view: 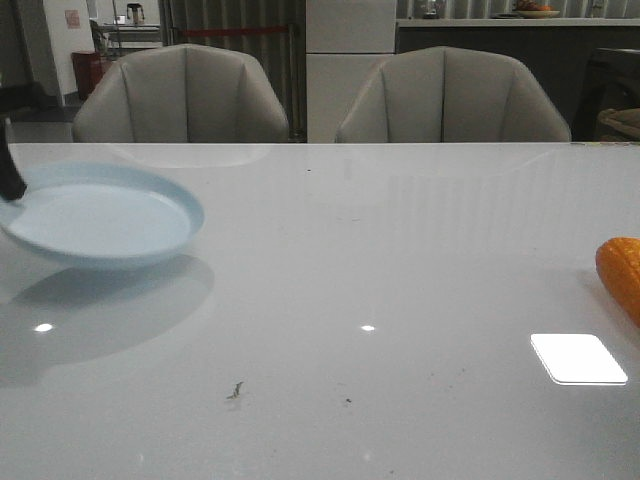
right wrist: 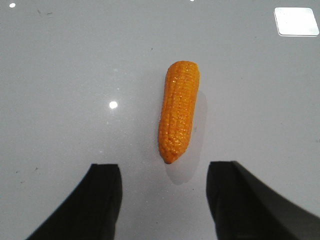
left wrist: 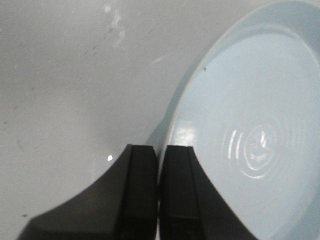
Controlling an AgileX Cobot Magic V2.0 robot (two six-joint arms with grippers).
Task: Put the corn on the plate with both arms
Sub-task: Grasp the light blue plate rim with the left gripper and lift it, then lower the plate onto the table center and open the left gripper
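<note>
In the front view, the plate (view: 100,216) is sitting raised off the table (view: 380,300) near its left edge, tilted slightly, with a dark shadow lying on the glossy top beneath it. A small black part of the left gripper (view: 10,180) is showing at the plate's left rim, touching it. At the right edge of the table, only an end of the corn (view: 622,275) is showing, lying on the surface well apart from the plate. Two grey chairs (view: 182,95) are standing behind the table's far edge.

In the left wrist view, the left gripper (left wrist: 160,165) is showing its two black fingers (left wrist: 142,190) pressed nearly together, with the rim of the plate (left wrist: 250,100) pinched between them. The plate's pale blue bowl is facing the camera, and the white table (left wrist: 75,75) is lying beyond it.

In the right wrist view, the right gripper (right wrist: 162,200) is hanging with its fingers (right wrist: 100,205) spread wide and holding nothing. The corn (right wrist: 178,110) is lying alone on the table (right wrist: 65,75), with its tapered tip pointing toward the gap between the fingers and stopping short of it, touching neither one. A flat white rectangular piece (right wrist: 296,21) is lying on the tabletop beyond the cob.
</note>
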